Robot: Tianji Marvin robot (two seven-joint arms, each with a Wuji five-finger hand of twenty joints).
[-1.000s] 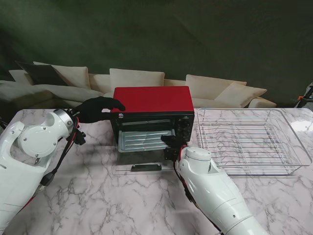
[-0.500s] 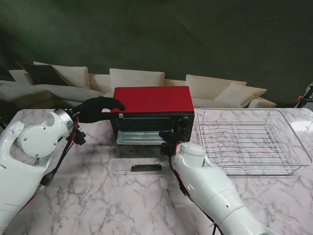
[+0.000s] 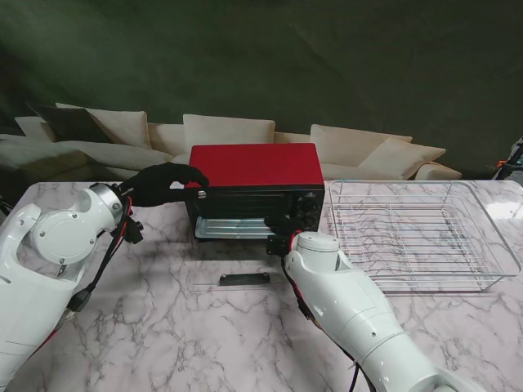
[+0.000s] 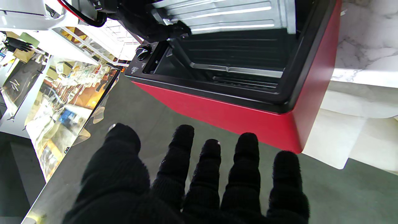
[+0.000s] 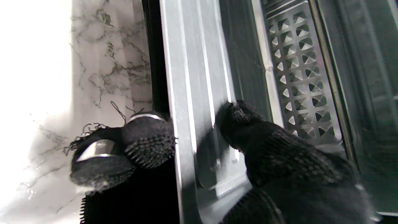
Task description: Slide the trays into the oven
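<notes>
Insertion step: right hand point(image 3: 282, 231) pinches the metal tray point(image 3: 233, 228) nearly home in the red oven point(image 3: 255, 196), left hand point(image 3: 163, 183) braces open-fingered on top; next, push flush.

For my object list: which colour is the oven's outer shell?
Red, with a black front frame; the oven shows this best in the stand view.

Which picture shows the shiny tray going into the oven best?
The right wrist view shows it best: the tray runs down the middle of the picture, with the right hand pinching its edge. The stand view shows only a thin silver strip in the red oven. The left wrist view shows its ribbed surface from farther off.
</notes>
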